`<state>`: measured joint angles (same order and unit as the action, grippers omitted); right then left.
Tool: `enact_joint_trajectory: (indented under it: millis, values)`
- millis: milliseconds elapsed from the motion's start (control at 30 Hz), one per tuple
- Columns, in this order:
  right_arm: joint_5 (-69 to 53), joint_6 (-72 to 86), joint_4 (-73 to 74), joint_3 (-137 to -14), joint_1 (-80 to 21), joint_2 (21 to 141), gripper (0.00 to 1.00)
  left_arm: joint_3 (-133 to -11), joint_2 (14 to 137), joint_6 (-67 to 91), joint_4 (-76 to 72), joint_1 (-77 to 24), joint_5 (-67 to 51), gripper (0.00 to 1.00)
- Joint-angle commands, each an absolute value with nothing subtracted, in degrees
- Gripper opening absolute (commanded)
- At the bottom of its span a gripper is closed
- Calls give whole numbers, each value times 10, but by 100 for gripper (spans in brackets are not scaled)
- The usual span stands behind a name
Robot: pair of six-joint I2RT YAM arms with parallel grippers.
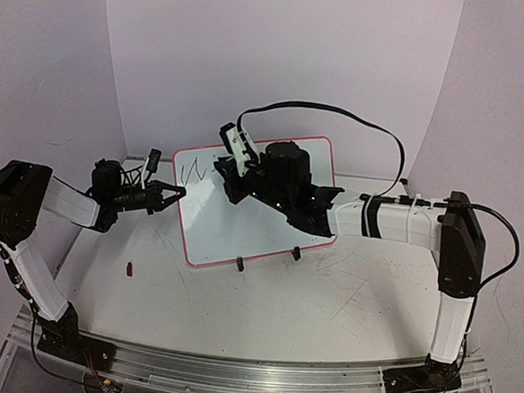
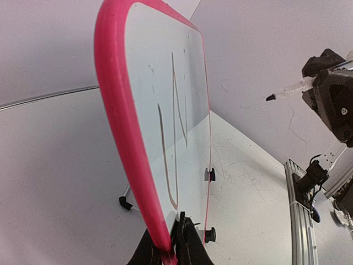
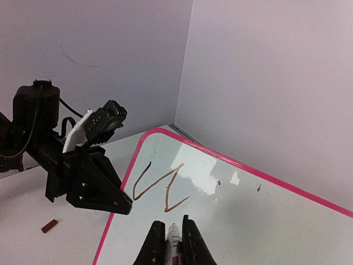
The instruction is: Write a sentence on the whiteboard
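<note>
We log one board (image 1: 260, 228): stands on table (image 1: 326, 309), leaning back, long axis sideways, face toward arm bases. Two black feet (image 1: 239, 264) at board's lower edge. One W-like scrawl (image 1: 195, 167) at board's upper left. Left claw (image 1: 177, 192) clamped on board's left edge. Right claw (image 3: 173, 227) closed on one marker (image 3: 174, 240), tip apart from board face. One red bit (image 1: 130, 268) left of board.

Pale lilac walls (image 1: 281, 54), scratched tabletop (image 1: 326, 309)
</note>
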<state>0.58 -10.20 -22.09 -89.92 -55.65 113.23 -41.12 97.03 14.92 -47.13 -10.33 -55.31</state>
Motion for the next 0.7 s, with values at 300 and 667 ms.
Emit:
enact_joint_trajectory:
  millis: [300,667]
  values:
    - [30,-97,-238,-935,-552,1145,0,-407,962,87,-482,-104,-502,0]
    - [-31,-49,-212,-948,-526,1154,0,-405,957,84,-478,-104,-496,0]
